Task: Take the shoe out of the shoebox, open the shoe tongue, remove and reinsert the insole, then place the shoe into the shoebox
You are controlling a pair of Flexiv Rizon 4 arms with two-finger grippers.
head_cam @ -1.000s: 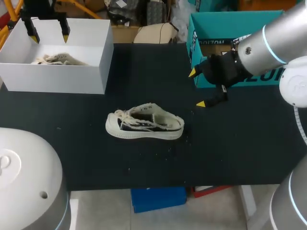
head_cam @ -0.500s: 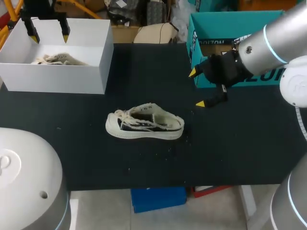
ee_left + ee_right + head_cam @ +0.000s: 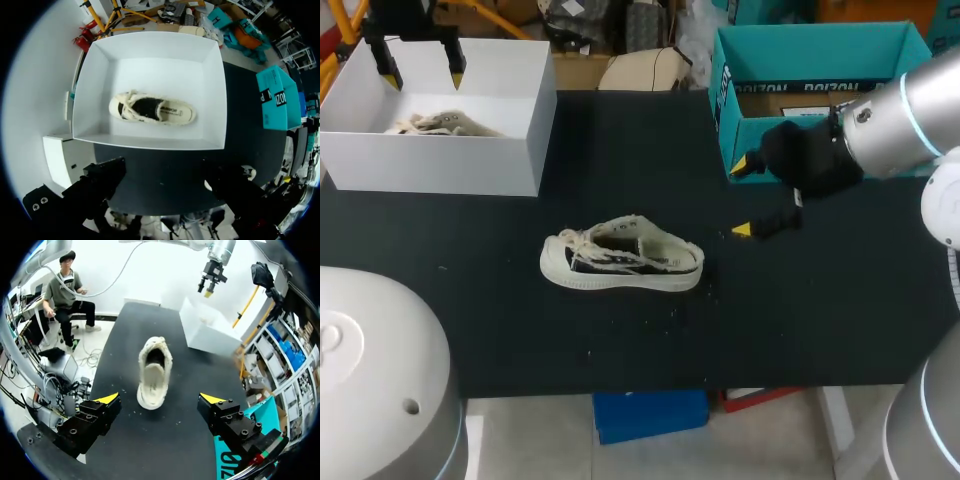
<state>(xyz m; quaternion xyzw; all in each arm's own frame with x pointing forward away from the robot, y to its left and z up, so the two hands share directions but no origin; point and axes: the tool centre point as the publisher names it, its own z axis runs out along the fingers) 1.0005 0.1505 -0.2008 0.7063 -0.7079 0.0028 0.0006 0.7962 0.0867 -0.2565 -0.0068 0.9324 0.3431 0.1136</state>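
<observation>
A cream low-top shoe (image 3: 622,256) stands upright on its sole in the middle of the black table (image 3: 620,150); in the right wrist view the shoe (image 3: 154,371) has its mouth turned to the camera. My right gripper (image 3: 740,198) hangs open to the shoe's right, apart from it, and its fingers (image 3: 160,399) have nothing between them. A second cream shoe (image 3: 440,124) lies in the white shoebox (image 3: 500,165) at the far left. My left gripper (image 3: 423,78) stands open high over that box, and below it the boxed shoe (image 3: 151,108) shows whole.
An open teal box (image 3: 810,70) stands at the far right, just behind my right gripper. The white shoebox (image 3: 207,332) sits beyond the loose shoe in the right wrist view, with my left gripper (image 3: 210,277) above it.
My right gripper has drawn back to the right and a little toward the table's front, away from the loose shoe. The left arm and both shoes have not moved.
</observation>
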